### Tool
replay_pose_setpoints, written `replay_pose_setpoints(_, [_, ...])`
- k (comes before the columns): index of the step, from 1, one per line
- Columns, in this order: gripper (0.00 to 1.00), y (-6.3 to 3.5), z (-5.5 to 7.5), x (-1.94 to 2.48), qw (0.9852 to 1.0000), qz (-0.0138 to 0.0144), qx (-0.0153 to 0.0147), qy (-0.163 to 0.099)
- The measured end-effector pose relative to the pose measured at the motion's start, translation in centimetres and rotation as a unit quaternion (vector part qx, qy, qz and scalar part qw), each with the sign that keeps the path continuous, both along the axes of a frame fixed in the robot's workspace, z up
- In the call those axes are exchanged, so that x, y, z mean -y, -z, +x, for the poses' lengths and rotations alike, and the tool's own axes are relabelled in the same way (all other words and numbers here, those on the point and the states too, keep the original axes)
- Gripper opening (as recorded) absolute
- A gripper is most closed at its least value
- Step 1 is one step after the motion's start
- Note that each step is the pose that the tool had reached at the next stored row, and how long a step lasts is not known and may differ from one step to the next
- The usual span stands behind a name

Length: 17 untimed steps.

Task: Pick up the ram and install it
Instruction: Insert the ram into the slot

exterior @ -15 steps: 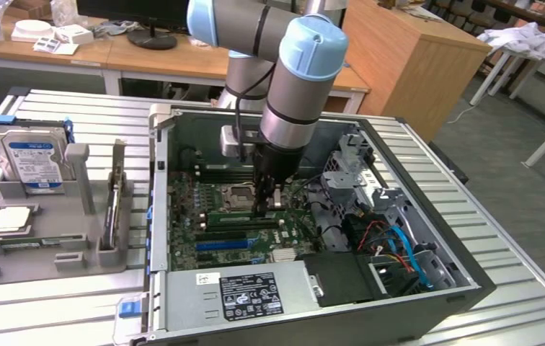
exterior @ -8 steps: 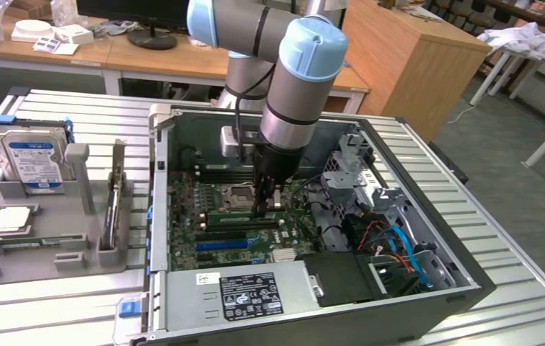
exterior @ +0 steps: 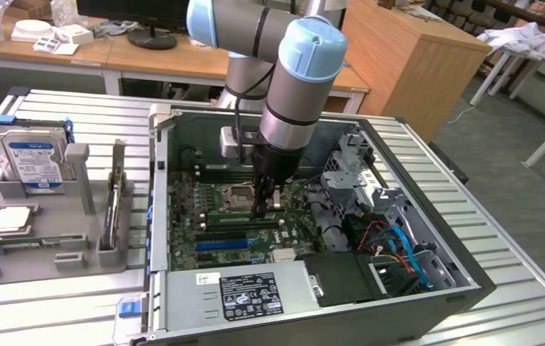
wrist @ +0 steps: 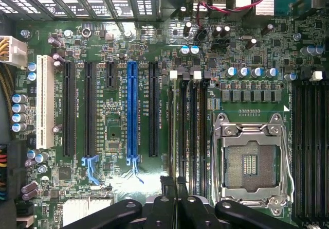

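**Pincer pinched narrow over the memory slots**

The arm [exterior: 297,79] leans in from behind the open computer case [exterior: 465,281], and its wrist points straight down into the case. The pincer [exterior: 272,207] hangs over the motherboard [wrist: 115,136], just beside the open processor socket [wrist: 252,162]. Its fingertips [wrist: 166,185] are drawn almost together. They line up with the memory slots [wrist: 187,131], at the slot nearest the blue expansion slot [wrist: 132,110]. I cannot tell whether the tips touch the board or pinch anything.

I cannot place the ram with certainty. A grey tray [exterior: 71,227] rests on the ribbed surface [exterior: 61,317] at the exterior view's left, well apart from the pincer. A thin green strip [exterior: 18,246] stands on edge in slotted blocks on the tray. A long thin stick [exterior: 114,198] stands on edge in a rack close to the case wall. Both are too slim to show chips, and I cannot tell which of them, if either, is the ram.
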<state>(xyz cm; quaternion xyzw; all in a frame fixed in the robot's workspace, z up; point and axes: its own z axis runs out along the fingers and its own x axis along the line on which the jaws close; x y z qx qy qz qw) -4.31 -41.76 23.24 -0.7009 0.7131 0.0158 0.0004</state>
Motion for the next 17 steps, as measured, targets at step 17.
replay_pose_setpoints(17, [0.12, 0.15, 0.00, -0.02, 1.0000, 0.0000, 0.0000, 0.000])
